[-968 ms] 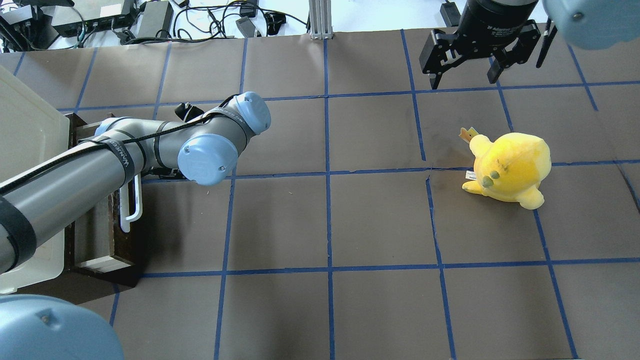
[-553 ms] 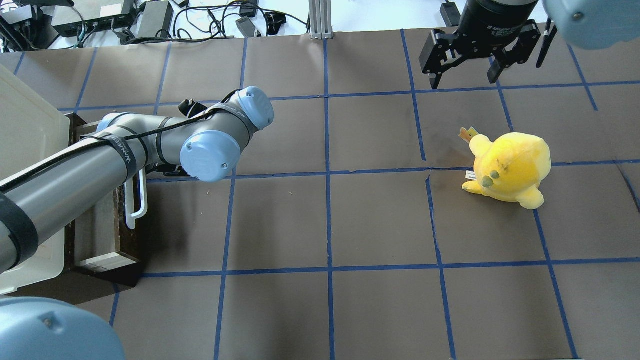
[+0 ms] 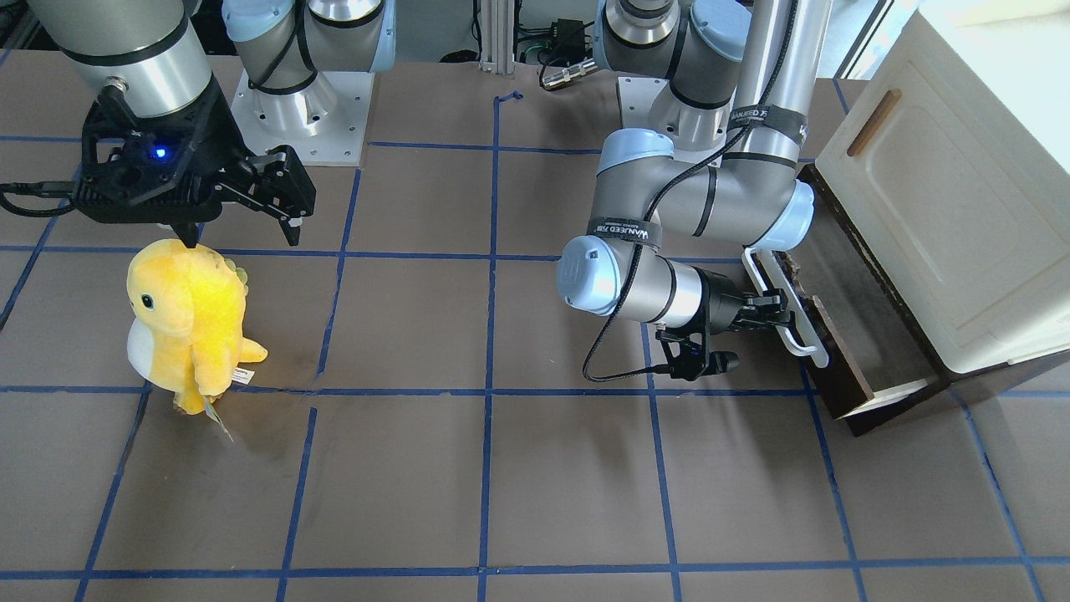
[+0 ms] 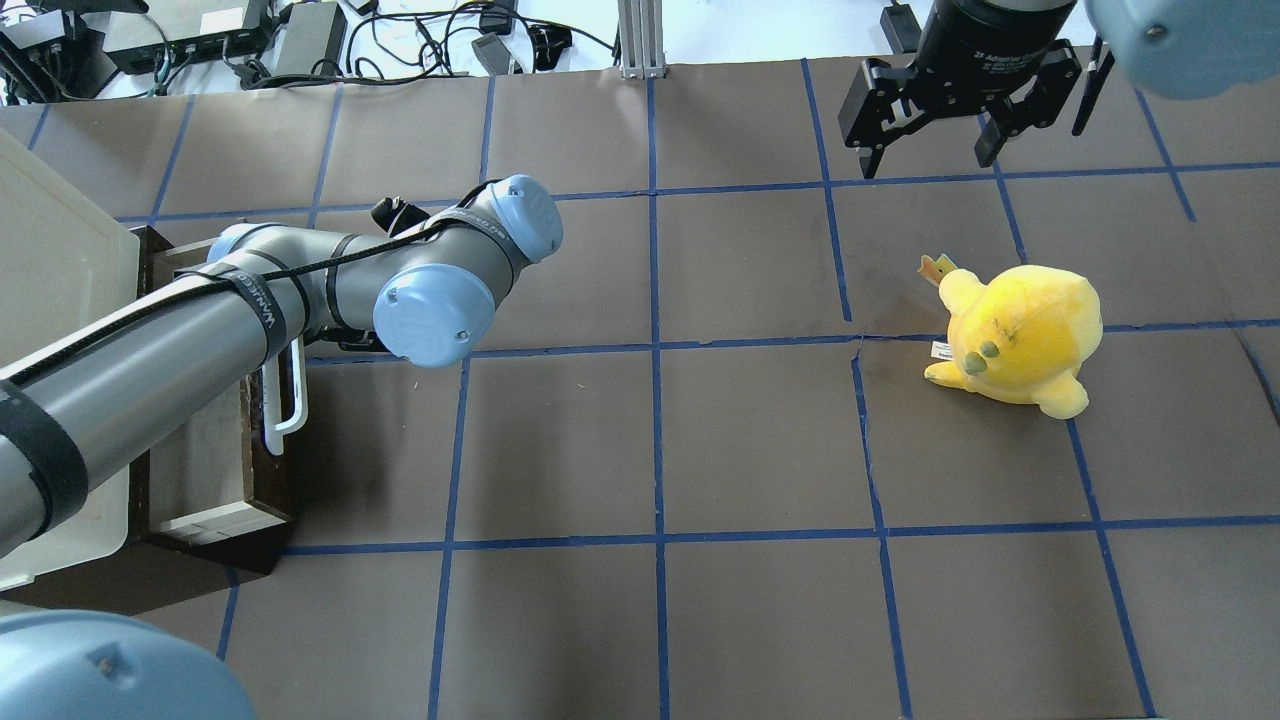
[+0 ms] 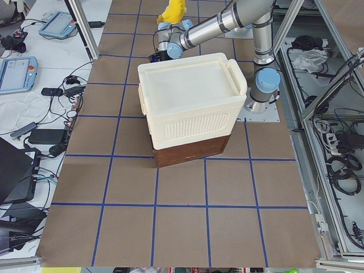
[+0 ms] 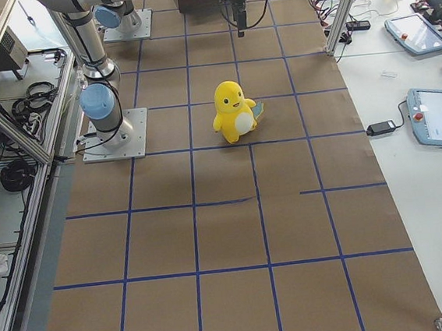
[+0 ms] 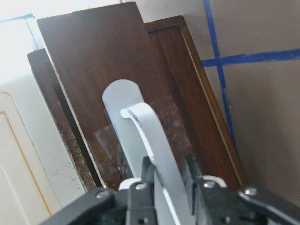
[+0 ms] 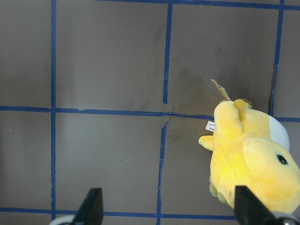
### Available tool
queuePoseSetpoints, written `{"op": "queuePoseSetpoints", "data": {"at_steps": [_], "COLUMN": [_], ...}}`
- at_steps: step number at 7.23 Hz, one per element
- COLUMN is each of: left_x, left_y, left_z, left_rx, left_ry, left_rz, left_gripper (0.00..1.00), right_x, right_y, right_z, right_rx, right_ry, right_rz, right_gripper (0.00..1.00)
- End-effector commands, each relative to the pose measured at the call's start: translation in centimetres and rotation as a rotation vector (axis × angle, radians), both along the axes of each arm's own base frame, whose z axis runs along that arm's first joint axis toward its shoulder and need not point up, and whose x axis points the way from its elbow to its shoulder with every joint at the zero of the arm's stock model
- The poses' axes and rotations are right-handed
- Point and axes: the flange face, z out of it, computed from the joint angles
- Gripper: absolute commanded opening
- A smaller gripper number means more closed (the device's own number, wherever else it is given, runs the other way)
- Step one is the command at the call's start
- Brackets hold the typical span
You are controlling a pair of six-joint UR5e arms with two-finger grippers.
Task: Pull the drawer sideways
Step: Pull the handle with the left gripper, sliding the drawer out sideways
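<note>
The drawer (image 3: 840, 376) has a dark brown front and a long white loop handle (image 3: 786, 311), and it stands partly pulled out of the cream cabinet (image 3: 936, 209). In the overhead view its pale inner tray (image 4: 200, 460) shows, with the handle (image 4: 288, 400) on the front. My left gripper (image 3: 782, 318) is shut on the handle; the left wrist view shows the fingers (image 7: 140, 190) clamped on either side of the white bar (image 7: 150, 136). My right gripper (image 4: 925, 150) hangs open and empty at the far right, above the table beyond the plush.
A yellow plush toy (image 4: 1015, 335) stands on the right half of the brown, blue-taped table; it also shows below the right gripper (image 8: 168, 208) as the plush (image 8: 253, 159). Cables and boxes (image 4: 200, 35) lie past the far edge.
My left arm has moved right in the overhead view, with the handle in its gripper. The drawer has slid further out of the cabinet. The right arm and the plush have not moved.
</note>
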Motion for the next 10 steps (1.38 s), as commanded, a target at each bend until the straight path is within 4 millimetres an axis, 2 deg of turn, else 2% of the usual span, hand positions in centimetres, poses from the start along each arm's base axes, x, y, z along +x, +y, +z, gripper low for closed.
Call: {"op": "queuePoseSetpoints", "data": {"at_steps": [1,3,4,5,7,8,9,10], "left_x": [-0.7,-1.0,-1.0,-0.9,-1.0,-1.0,-1.3,-2.1], "left_y": [0.2,0.3,0.4,0.7,0.7,0.5,0.4,-0.3], "left_z": [0.0,0.1,0.2,0.2,0.3,0.6,1.6,3.9], "left_rx": [-0.001,-0.001,0.001,0.001,-0.007,-0.014,-0.032,-0.073], "left_ry": [0.021,0.031,0.03,0.031,0.031,0.035,0.04,0.124], "left_rz": [-0.001,0.0,-0.002,0.0,0.003,0.004,-0.006,0.005], "left_gripper": [0.25,0.25,0.29,0.51,0.81,0.92,0.94,0.98], "right_x": [0.0,0.0,0.0,0.0,0.0,0.0,0.0,0.0], "right_y": [0.0,0.0,0.0,0.0,0.0,0.0,0.0,0.0], "right_z": [0.0,0.0,0.0,0.0,0.0,0.0,0.0,0.0], "right_rx": [0.0,0.0,0.0,0.0,0.0,0.0,0.0,0.0], "right_ry": [0.0,0.0,0.0,0.0,0.0,0.0,0.0,0.0], "right_rz": [0.0,0.0,0.0,0.0,0.0,0.001,0.0,0.0], "right_gripper": [1.0,1.0,1.0,1.0,1.0,1.0,1.0,1.0]}}
